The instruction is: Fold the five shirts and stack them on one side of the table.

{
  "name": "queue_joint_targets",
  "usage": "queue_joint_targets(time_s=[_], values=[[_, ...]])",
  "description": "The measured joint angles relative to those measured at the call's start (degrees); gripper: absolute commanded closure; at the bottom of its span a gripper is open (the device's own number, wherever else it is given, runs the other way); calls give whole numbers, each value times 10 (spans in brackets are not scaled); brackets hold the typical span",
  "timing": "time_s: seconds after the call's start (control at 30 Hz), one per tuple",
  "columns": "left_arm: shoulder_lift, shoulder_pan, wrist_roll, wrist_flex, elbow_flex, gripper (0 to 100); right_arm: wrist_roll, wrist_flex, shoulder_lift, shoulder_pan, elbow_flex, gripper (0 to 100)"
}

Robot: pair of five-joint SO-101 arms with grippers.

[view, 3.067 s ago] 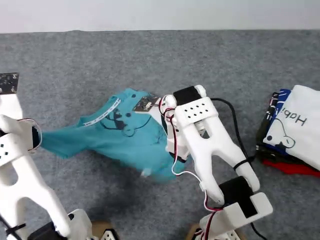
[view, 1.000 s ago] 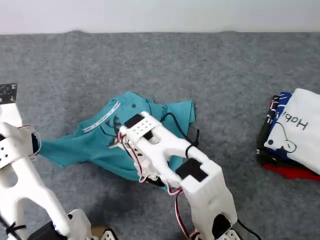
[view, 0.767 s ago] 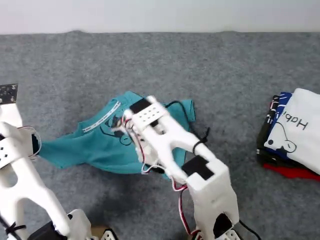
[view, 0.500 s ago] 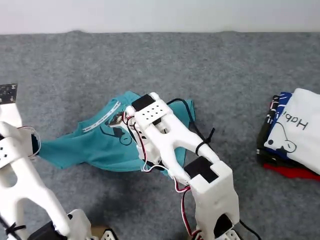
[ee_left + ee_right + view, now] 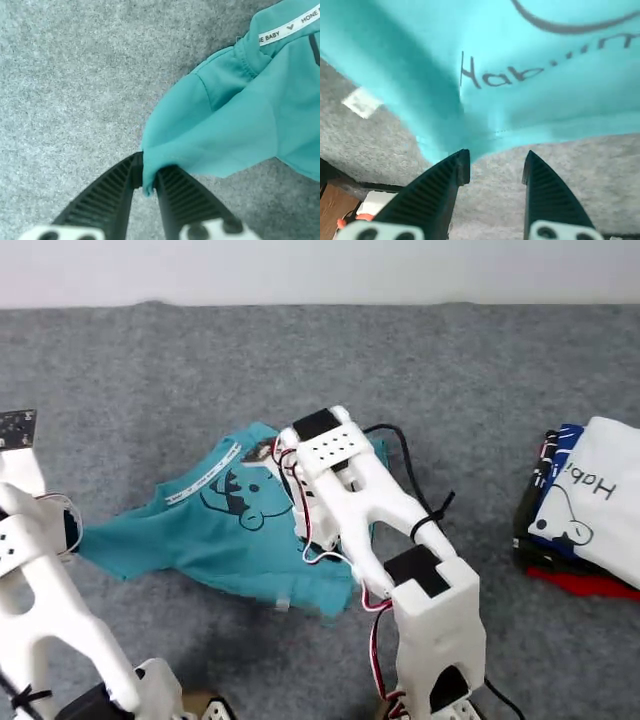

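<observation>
Teal shirt (image 5: 230, 530) lies unfolded and rumpled on the bench (image 5: 450, 370), left of centre, print side up. Its white neck tape (image 5: 205, 478) faces the far side. One narrow end is drawn out toward the left arm (image 5: 40, 610). A small white label (image 5: 283, 602) shows at the near hem.

Left tool (image 5: 145, 180): jaws together, clamped on the tip of that drawn-out end. The cloth is pinched between the two black fingers (image 5: 112, 192), well above the bench surface. The rest of the shirt fans out away from the grip.

Right tool (image 5: 492, 165): jaws apart, holding nothing. It hangs over the shirt's near edge, where teal cloth meets grey bench. One finger tip sits over the cloth edge, the other over bare bench. Whether either finger touches the cloth cannot be told. In the high view the right arm (image 5: 370, 510) reaches across the right part of the shirt and covers it there.

Stack (image 5: 585, 510) of folded shirts sits at the right edge of the bench, well apart from the teal shirt. A white one is on top, with blue, black and red edges showing beneath.
</observation>
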Motion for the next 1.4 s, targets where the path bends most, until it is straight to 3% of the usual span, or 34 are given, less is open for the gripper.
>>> queue_joint_targets(time_s=[0.37,0.53,0.97,1.17,1.4], values=[[0,0,0,7,0,994,-7,0,-235,-147,200,887],[0,0,0,7,0,994,-25,-5,-264,-211,302,887],[-3,0,0,7,0,994,-25,-121,-142,-216,312,882],[-3,0,0,7,0,994,-25,-128,-113,-216,295,790],[-3,0,0,7,0,994,-25,-108,-113,-207,258,785]])
